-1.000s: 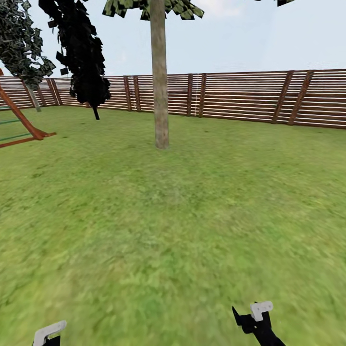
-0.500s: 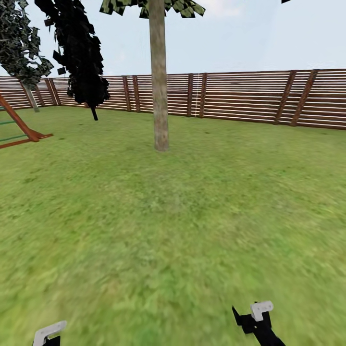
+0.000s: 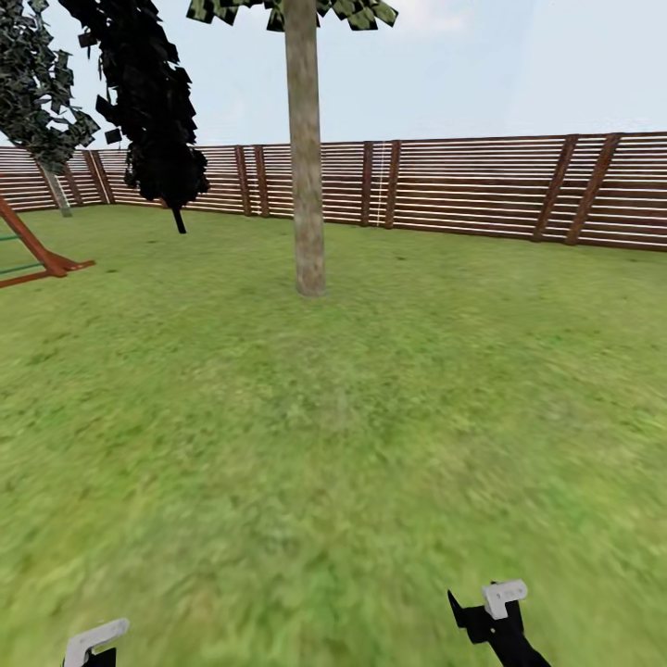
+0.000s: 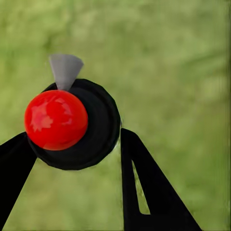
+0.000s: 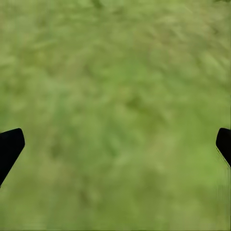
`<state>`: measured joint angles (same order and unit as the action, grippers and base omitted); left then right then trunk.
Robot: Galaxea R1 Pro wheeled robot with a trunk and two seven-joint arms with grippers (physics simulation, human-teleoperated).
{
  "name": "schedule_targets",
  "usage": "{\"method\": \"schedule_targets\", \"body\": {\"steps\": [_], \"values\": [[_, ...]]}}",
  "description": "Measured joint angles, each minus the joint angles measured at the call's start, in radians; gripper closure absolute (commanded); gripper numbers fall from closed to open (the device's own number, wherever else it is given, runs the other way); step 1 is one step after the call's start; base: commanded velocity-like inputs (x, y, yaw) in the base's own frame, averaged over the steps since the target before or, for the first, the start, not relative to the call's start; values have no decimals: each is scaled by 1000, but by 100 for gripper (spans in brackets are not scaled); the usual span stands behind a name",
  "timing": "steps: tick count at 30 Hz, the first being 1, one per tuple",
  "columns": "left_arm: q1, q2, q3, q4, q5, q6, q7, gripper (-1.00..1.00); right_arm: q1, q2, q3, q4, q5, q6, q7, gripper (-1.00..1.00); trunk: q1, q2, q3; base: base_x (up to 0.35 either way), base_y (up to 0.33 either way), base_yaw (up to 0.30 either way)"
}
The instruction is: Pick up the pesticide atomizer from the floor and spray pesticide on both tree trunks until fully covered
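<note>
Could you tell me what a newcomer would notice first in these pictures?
Probably the tall tree trunk standing on the lawn ahead, before the slatted fence. Next, the atomizer's red cap between the left gripper fingers, over grass.

The crown of the tree (image 3: 305, 148) is cut off by the head view's upper edge. The atomizer (image 4: 72, 122) body is partly hidden behind its red cap (image 4: 56, 119), and the lawn (image 5: 120, 96) is rendered blurred

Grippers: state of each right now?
Left gripper: shut on the atomizer, red cap between its fingers.
Right gripper: open, nothing held, grass between the fingertips.
</note>
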<state>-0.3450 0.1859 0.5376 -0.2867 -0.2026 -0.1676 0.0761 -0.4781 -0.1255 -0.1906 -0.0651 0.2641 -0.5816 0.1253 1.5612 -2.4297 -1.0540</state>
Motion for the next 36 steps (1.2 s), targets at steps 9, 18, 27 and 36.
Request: {"method": "schedule_targets", "body": {"steps": [9,18,27,36], "values": [[0,0,0,0,0,0,0,100,0,0,0,0,0,0,0,-100,0,0,0,341,0,0],[0,0,0,0,0,0,0,100,0,0,0,0,0,0,-1,-100,0,0,0,341,0,0],[1,0,0,0,0,0,0,100,0,0,0,0,0,0,0,-100,0,0,0,341,0,0],[1,0,0,0,0,0,0,100,0,0,0,0,0,0,0,-100,0,0,0,341,0,0]]}}
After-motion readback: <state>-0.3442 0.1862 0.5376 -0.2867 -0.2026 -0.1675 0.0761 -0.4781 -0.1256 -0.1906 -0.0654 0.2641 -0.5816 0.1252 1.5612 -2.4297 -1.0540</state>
